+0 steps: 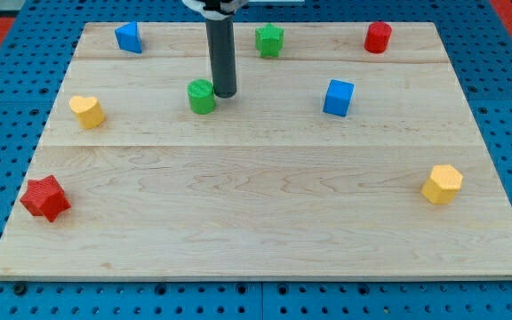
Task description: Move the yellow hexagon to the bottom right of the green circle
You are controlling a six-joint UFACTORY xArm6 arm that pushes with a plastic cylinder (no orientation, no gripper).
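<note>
My tip [225,93] rests on the board [256,222] immediately to the right of the green circle [202,97], touching it or very nearly so; I cannot tell which. I carry no jaws: the rod is bare and holds nothing.

The yellow hexagon [442,184] sits well apart from me, near the board's right edge and on the near side, unattended. The task is, in my judgement, not yet begun on that block.

Risks noted:

1. Displacing the reference. With my tip this close to the green circle, any leftward departure would shove it and shift the target spot. I should leave to the right or toward the near side.

2. Collision en route. The blue cube [338,98] lies right of me at about the same depth; a straight run rightward would likely strike it. A diagonal toward the near right looks clear.

3. Poor contact. The hexagon must travel left and far. Pushing off-centre on a facet could spin it or let it slip past the rod.

4. Edge loss. Approaching the hexagon from the wrong side would drive it off the right edge.

5. Overshoot. Carrying it too far would ram it into the green circle.

Other blocks stand well clear of the route.
</note>
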